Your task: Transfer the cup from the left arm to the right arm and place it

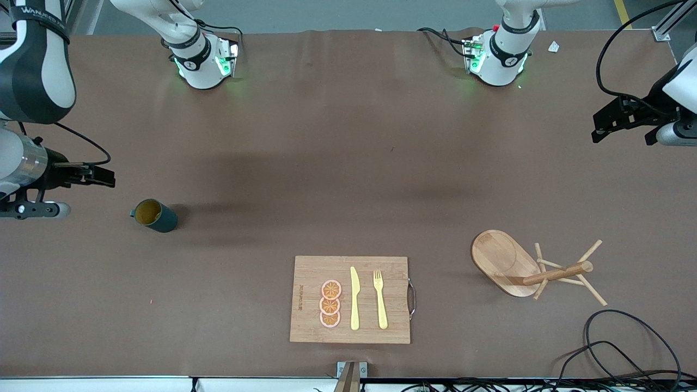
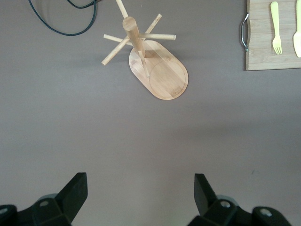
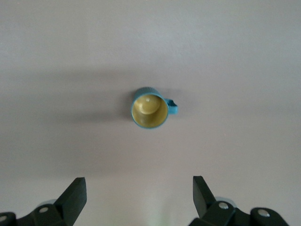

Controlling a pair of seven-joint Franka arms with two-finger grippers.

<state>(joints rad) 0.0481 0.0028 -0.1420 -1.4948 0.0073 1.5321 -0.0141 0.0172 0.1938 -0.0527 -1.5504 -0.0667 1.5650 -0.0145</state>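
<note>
cup (image 3: 150, 108) stands apart from right gripper (image 3: 136, 197) fingers (image 3: 74, 194).

Bare table rings cup (image 1: 156, 215) – rack (image 1: 539, 269) well apart

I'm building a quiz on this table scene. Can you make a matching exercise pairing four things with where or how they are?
Things:
1. cup
2. fork
3. wooden peg rack
4. left tool

Places or states:
A. on the cutting board, beside the knife
B. open, holding nothing
C. upright near the right arm's end
D. toward the left arm's end

Pairs: 1-C, 2-A, 3-D, 4-B
</note>
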